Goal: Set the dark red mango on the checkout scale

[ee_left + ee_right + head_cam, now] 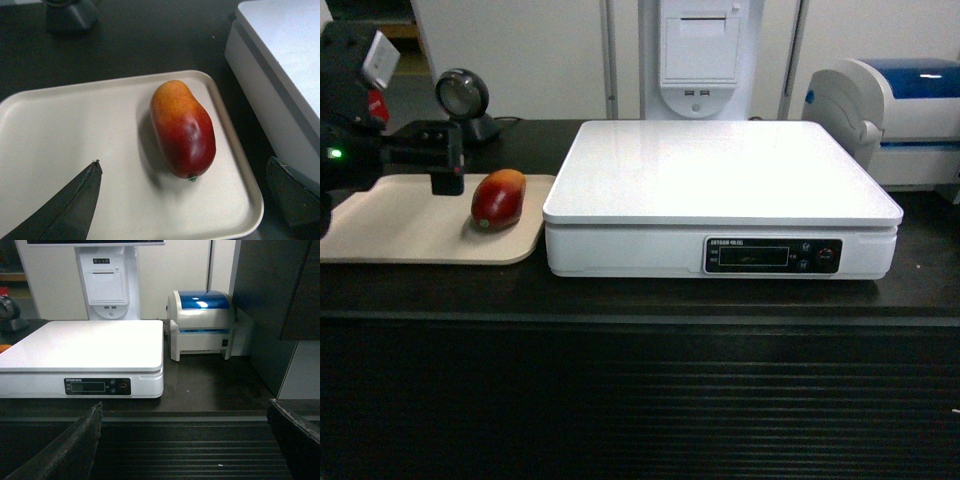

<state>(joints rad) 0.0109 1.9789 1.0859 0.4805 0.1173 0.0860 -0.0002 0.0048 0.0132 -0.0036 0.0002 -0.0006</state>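
The dark red mango (pixel 498 198) lies on its side on a beige tray (pixel 390 230) at the left of the black checkout counter (pixel 640 300). In the left wrist view the mango (pixel 182 129) shows its orange-yellow end pointing away. My left gripper (pixel 183 167) hovers open just above and short of it, one finger (pixel 75 200) over the tray, the other (pixel 292 190) past the tray's right edge. In the head view the left gripper (pixel 448 178) hangs left of the fruit. The white scale (pixel 720 185) stands right of the tray, platform bare. My right gripper (pixel 186 404) is open and empty before the counter's ribbed front.
A round barcode scanner (pixel 460 100) stands behind the tray. A white-and-blue printer (pixel 900 110) sits at the back right, beside the scale (pixel 82 350). A white receipt unit (pixel 698 55) rises behind the scale. A dark cabinet wall (pixel 270 305) closes the right side.
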